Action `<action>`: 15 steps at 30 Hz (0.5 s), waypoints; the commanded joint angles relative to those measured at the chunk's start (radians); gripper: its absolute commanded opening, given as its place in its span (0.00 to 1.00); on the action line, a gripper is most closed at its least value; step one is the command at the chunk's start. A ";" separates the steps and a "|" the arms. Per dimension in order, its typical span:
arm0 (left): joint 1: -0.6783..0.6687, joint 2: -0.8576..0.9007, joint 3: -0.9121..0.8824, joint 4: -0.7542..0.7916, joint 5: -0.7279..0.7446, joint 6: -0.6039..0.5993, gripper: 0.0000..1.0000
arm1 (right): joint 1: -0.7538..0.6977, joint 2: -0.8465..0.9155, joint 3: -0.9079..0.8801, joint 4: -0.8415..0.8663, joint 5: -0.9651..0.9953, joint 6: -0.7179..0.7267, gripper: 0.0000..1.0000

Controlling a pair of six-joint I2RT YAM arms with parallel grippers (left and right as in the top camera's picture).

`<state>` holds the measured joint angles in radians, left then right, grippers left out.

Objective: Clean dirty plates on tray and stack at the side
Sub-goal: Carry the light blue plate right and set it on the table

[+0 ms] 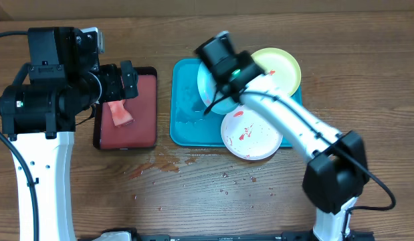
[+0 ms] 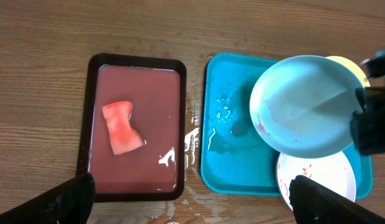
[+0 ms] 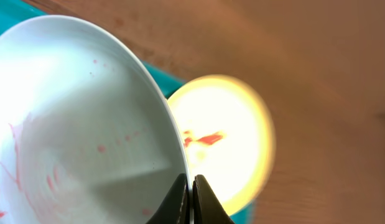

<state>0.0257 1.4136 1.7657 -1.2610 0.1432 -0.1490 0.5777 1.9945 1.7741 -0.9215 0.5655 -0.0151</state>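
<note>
Teal was the tray (image 1: pixel 183 127) you saw from overhead, lying on the wooden table (image 1: pixel 367 40) a little right of the middle. Your right gripper (image 1: pixel 210 106) was closed on the rim of the light blue plate (image 1: pixel 208 84), and this plate stood tilted above the far part of the tray. The yellow-green plate (image 1: pixel 283 70) lay at the far right corner, partly over the rim. The white plate (image 1: pixel 250 134), with red smears, lay at the near right corner. Your left gripper (image 1: pixel 124 82) hung open above the smaller red tray (image 1: pixel 143 127), near a pink sponge (image 1: pixel 118 112) that lay inside it. Red drops (image 1: pixel 160 167) were on the table in front of both trays.

From the left wrist camera, the two fingers (image 2: pixel 68 196) stood wide apart at the bottom edge and held nothing. The sponge lay in reddish water. The light blue plate was raised and tilted, and it covered part of the white plate.

From the right wrist camera, you saw the two fingertips pinching the rim of the light blue plate. Behind it the yellow-green plate was blurred, with one red smear.
</note>
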 commanded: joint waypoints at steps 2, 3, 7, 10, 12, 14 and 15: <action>-0.008 -0.011 -0.002 0.001 0.011 0.022 1.00 | -0.178 -0.015 0.011 0.009 -0.526 0.167 0.04; -0.008 -0.011 -0.002 0.001 0.011 0.022 1.00 | -0.215 -0.015 0.011 0.017 -0.611 0.172 0.04; -0.008 -0.011 -0.002 0.001 0.011 0.022 1.00 | -0.378 -0.015 0.011 0.034 -0.827 0.201 0.04; -0.008 -0.011 -0.002 0.001 0.011 0.022 1.00 | -0.510 -0.015 0.011 0.016 -0.863 0.205 0.04; -0.008 -0.011 -0.002 0.001 0.011 0.022 1.00 | -0.604 -0.015 0.011 -0.001 -0.863 0.205 0.04; -0.008 -0.011 -0.002 0.001 0.011 0.022 1.00 | -0.694 -0.015 0.011 -0.014 -0.846 0.204 0.04; -0.008 -0.011 -0.002 0.001 0.011 0.022 1.00 | -0.745 -0.014 0.011 -0.020 -0.831 0.204 0.04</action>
<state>0.0257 1.4136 1.7657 -1.2610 0.1432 -0.1490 -0.0795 1.9945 1.7741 -0.9371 -0.2295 0.1719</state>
